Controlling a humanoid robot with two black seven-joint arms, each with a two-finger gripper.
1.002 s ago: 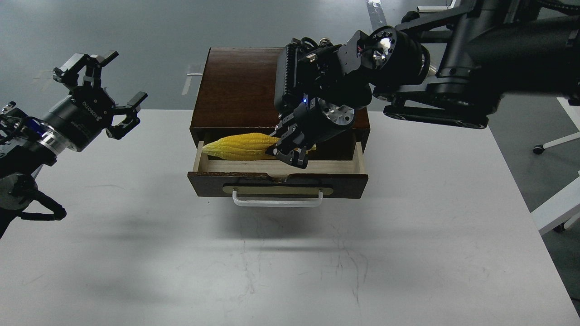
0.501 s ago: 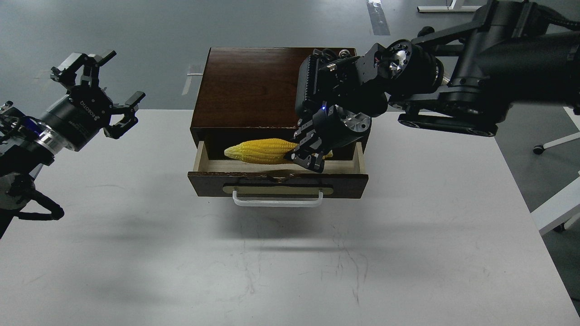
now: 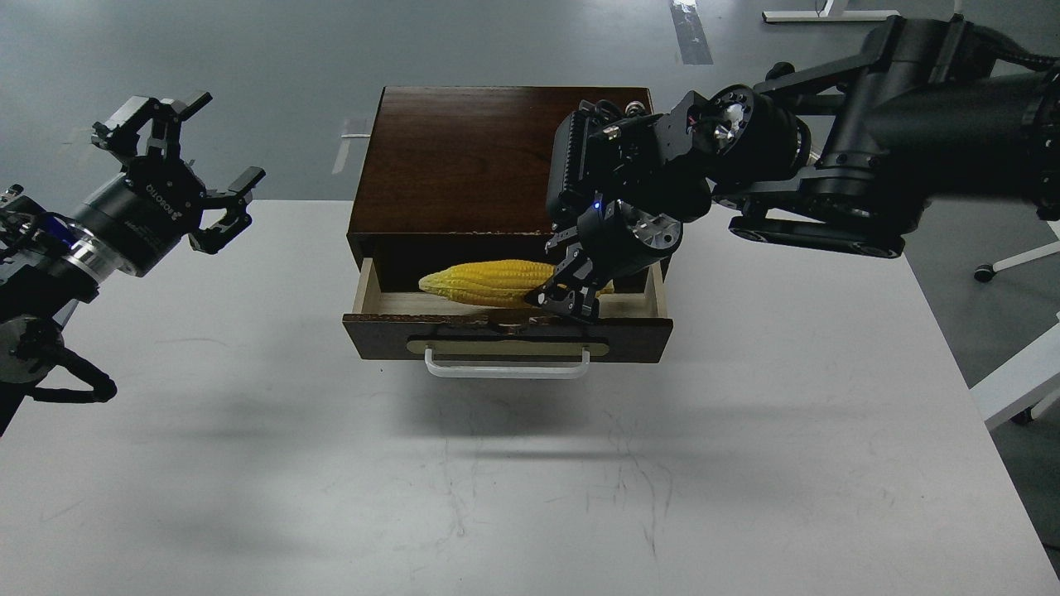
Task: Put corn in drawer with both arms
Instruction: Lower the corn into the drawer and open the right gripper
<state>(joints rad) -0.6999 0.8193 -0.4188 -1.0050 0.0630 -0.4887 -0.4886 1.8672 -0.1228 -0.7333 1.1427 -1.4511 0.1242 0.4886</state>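
Observation:
The dark brown wooden box [image 3: 464, 157] stands at the table's far edge with its drawer [image 3: 507, 335] pulled open toward me, pale wood inside, white bar handle in front. The yellow corn [image 3: 484, 281] lies lengthwise low inside the drawer, its tip pointing left. My right gripper [image 3: 567, 296] reaches down into the drawer's right half and is opening at the corn's thick end. My left gripper [image 3: 178, 161] is open and empty, held above the table's far left edge, well apart from the box.
The white table [image 3: 530, 463] spreads in front of the drawer. My right arm [image 3: 828, 174] crosses above the box's right side. A white desk and chair base [image 3: 1019, 265] stand off the table's right edge.
My right gripper has carried the corn to the right and down into the drawer. The left arm has stayed where it was.

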